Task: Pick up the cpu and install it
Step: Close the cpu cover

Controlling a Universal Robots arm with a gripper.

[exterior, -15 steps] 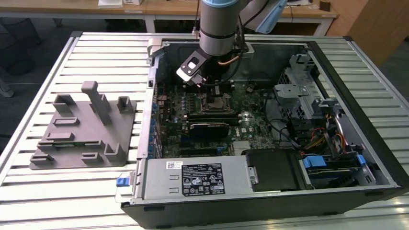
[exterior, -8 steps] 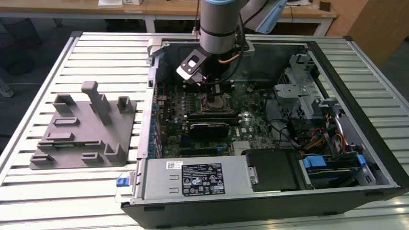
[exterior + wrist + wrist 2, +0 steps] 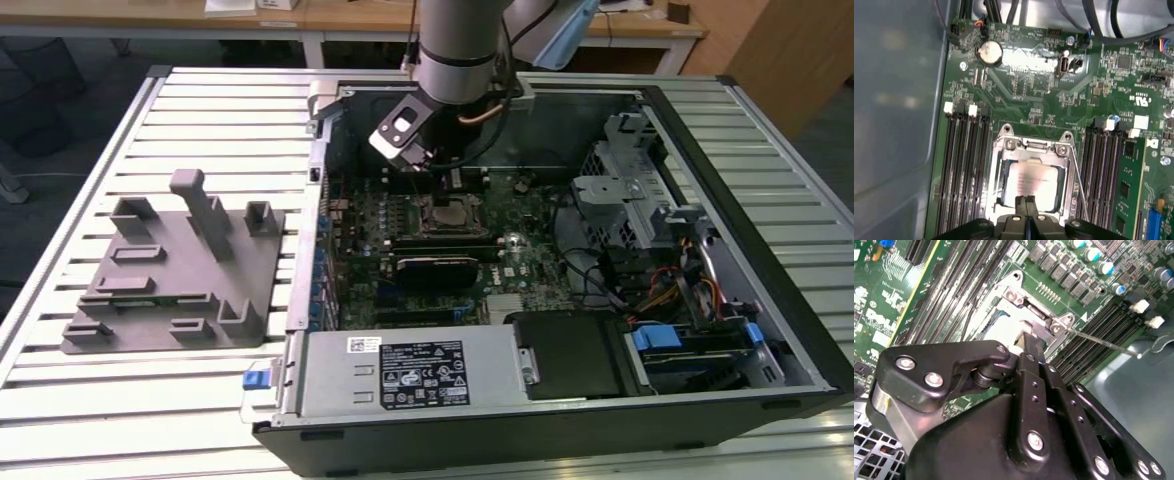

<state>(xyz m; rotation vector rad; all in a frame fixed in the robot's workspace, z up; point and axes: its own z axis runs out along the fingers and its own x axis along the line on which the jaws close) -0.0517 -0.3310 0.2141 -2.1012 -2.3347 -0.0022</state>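
The cpu [image 3: 1031,182] is a pale silver square lying flat in the metal-framed socket [image 3: 1004,150] on the green motherboard. In the first wrist view my gripper [image 3: 1026,202] hovers over the cpu's near edge, its two black fingers pressed together with nothing between them. In the second wrist view the gripper [image 3: 1031,346] points down at the cpu [image 3: 1001,332], which its black body partly hides. In the exterior view the gripper [image 3: 450,180] hangs inside the open computer case, just above the socket [image 3: 447,213].
A thin wire lever [image 3: 1079,187] slants beside the socket, with memory slots [image 3: 964,165] on both sides. A black block [image 3: 434,270] sits below the socket. The grey plastic fixture [image 3: 174,270] stands on the slatted table at the exterior view's left. Drive cages [image 3: 641,200] and cables fill the right.
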